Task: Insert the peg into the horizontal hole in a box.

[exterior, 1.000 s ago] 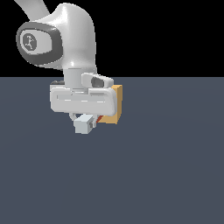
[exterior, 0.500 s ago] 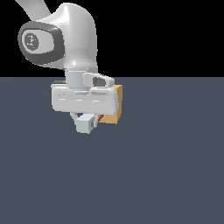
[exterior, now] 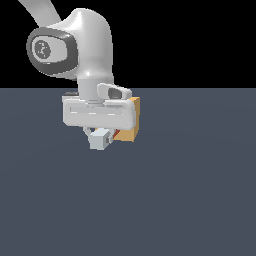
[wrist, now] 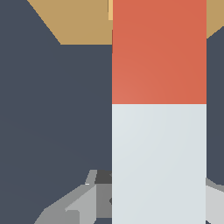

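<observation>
The long square-section peg [wrist: 159, 131], pale grey-white along most of its length with one red end, looks like a rigid, smooth-faced bar: I judge it stiff and light, unlikely to bend or break, but its flat plain sides could slip or twist between flat pads if the tip meets resistance. The sensible hold is on the pale half, across two opposite flat faces and well back from the red end, so the red part stays free to lead into the opening; that is where the white robot gripper [exterior: 100, 139] appears to have it. In the wrist view the grey fingers [wrist: 74, 205] sit on either side of the pale section, so the jaws stand narrow, closed to about peg width and clamped on the bar, though the contact faces themselves are hidden behind the peg. In the exterior view the pale square end of the peg faces the camera just under the gripper body, near the middle of the scene and slightly toward the exterior view's left, held above the dark grey floor [exterior: 190, 200]. The small tan-orange cube-shaped box [exterior: 131, 125] stands just beyond it, on the far side and a little to the exterior view's right, mostly covered by the hand. In the wrist view the red end reaches the tan face; the hole itself is hidden by the peg, so I cannot tell whether the tip has entered.
</observation>
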Controlling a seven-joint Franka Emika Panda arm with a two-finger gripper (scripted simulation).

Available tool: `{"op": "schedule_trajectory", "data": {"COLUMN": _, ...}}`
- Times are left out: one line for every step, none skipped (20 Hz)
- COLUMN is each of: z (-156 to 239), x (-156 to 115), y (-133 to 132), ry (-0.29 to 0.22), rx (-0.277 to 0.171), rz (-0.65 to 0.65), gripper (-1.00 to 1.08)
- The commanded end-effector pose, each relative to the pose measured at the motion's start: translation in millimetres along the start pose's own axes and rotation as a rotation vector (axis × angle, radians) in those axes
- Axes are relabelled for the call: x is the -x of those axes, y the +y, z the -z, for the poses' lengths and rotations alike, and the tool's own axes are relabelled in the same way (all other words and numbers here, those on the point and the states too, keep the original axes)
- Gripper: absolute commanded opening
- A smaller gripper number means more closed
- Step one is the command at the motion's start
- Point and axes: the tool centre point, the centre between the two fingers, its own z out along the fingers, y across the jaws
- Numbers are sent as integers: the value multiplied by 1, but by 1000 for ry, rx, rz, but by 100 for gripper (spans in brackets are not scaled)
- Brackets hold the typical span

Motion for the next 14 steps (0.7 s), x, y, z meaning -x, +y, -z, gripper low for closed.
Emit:
{"op": "schedule_trajectory", "data": {"z": 1, "x": -14, "y": 0, "ry": 1, "rx": 3, "rz": 1, "gripper": -100}}
{"op": "schedule_trajectory", "data": {"z": 1, "x": -21, "y": 0, "ry": 1, "rx": 3, "rz": 1, "gripper": -100}}
{"op": "schedule_trajectory", "data": {"z": 1, "x": -28, "y": 0, "ry": 1, "rx": 3, "rz": 1, "gripper": -100}}
{"op": "schedule_trajectory", "data": {"z": 2, "x": -36, "y": 0, "ry": 2, "rx": 3, "rz": 1, "gripper": -100}}
{"op": "schedule_trajectory", "data": {"z": 2, "x": -43, "y": 0, "ry": 2, "rx": 3, "rz": 1, "gripper": -100}}
{"op": "schedule_trajectory", "data": {"z": 2, "x": -49, "y": 0, "ry": 2, "rx": 3, "rz": 1, "gripper": -100}}
{"op": "schedule_trajectory", "data": {"z": 2, "x": -54, "y": 0, "ry": 2, "rx": 3, "rz": 1, "gripper": -100}}
{"op": "schedule_trajectory", "data": {"z": 2, "x": -59, "y": 0, "ry": 2, "rx": 4, "rz": 1, "gripper": -100}}
{"op": "schedule_trajectory", "data": {"z": 2, "x": -63, "y": 0, "ry": 2, "rx": 4, "rz": 1, "gripper": -100}}
{"op": "schedule_trajectory", "data": {"z": 2, "x": -66, "y": 1, "ry": 2, "rx": 4, "rz": 1, "gripper": -100}}
{"op": "schedule_trajectory", "data": {"z": 2, "x": -68, "y": 1, "ry": 2, "rx": 4, "rz": 1, "gripper": -100}}
{"op": "schedule_trajectory", "data": {"z": 2, "x": -70, "y": 1, "ry": 2, "rx": 4, "rz": 1, "gripper": -100}}
{"op": "schedule_trajectory", "data": {"z": 2, "x": -71, "y": 1, "ry": 2, "rx": 4, "rz": 1, "gripper": -100}}
{"op": "schedule_trajectory", "data": {"z": 2, "x": -71, "y": 2, "ry": 2, "rx": 4, "rz": 1, "gripper": -100}}
